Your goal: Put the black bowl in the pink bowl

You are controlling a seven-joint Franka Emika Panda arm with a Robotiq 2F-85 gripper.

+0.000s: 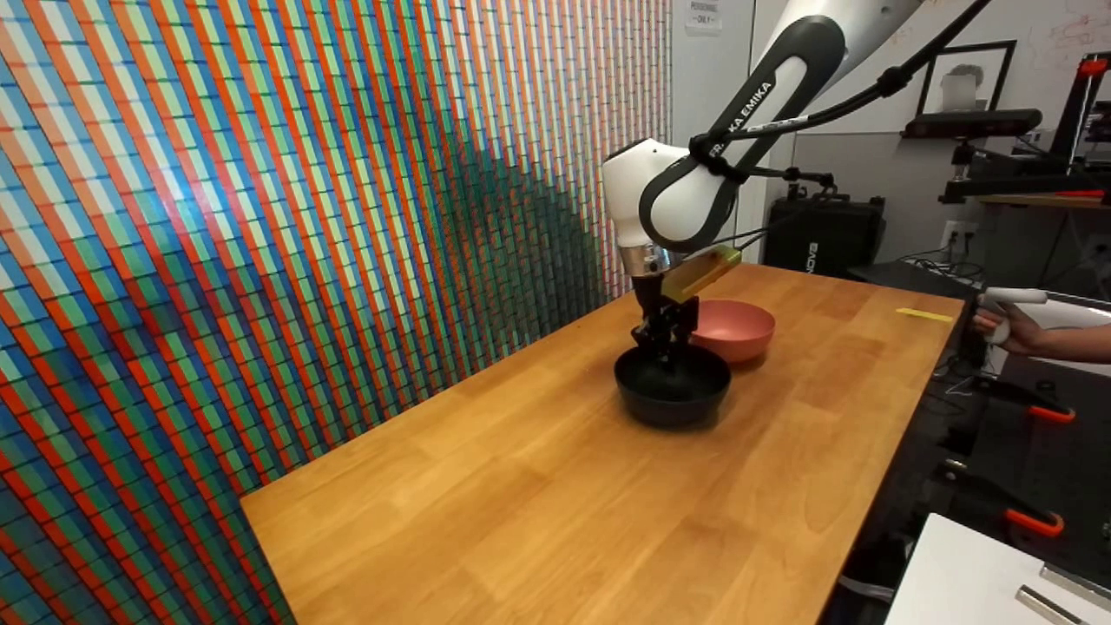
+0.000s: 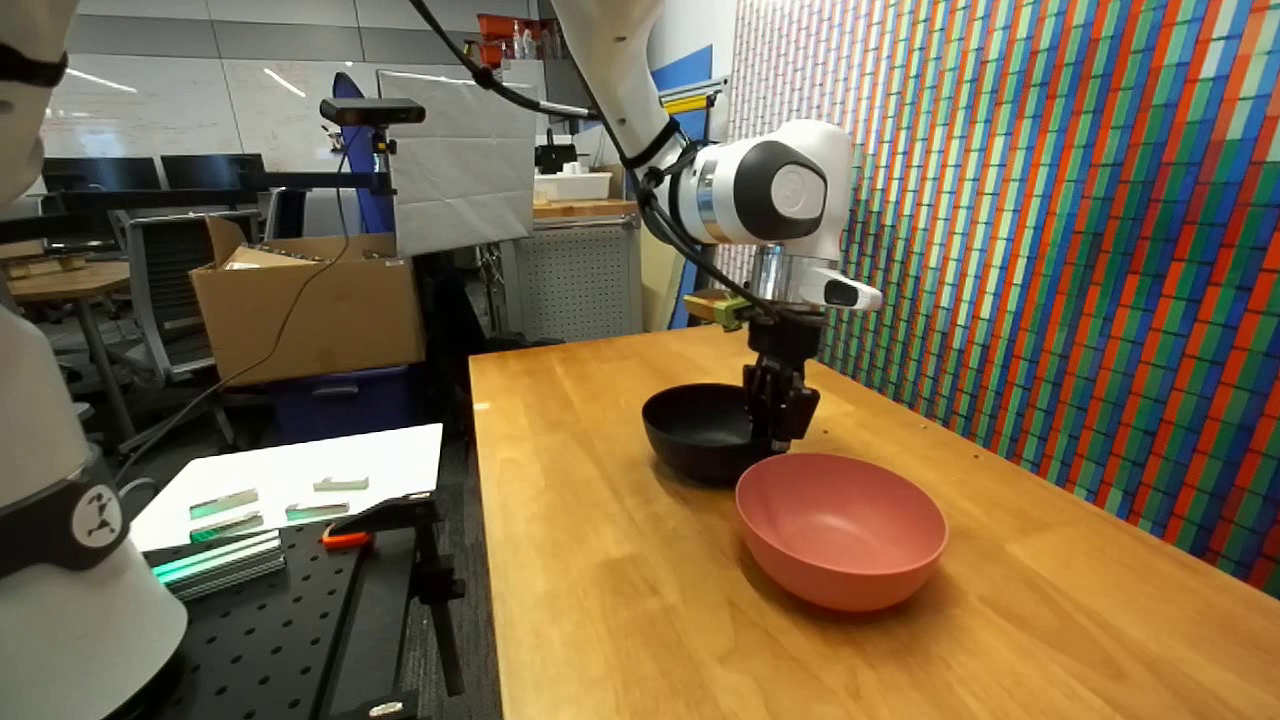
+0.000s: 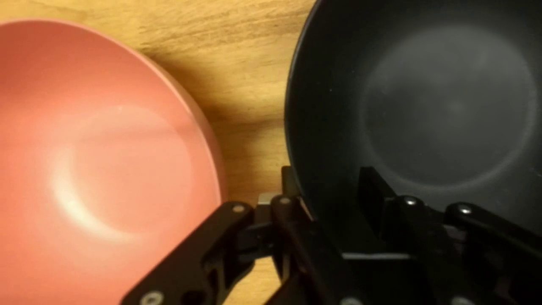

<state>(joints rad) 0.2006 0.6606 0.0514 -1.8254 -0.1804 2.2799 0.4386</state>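
Observation:
The black bowl stands upright on the wooden table. It also shows in an exterior view and fills the right of the wrist view. The pink bowl stands upright close beside it, apart by a narrow gap, and shows at left in the wrist view. It is empty. My gripper points down at the black bowl's rim on the side facing the pink bowl. One finger is outside the rim and the other inside, with a visible gap between them. The gripper also shows in both exterior views.
A colourful patterned wall runs along one long edge of the table. A yellow tape strip lies near the table's opposite edge. A person's hand holds a light-coloured device beyond that edge. A cardboard box stands off the table.

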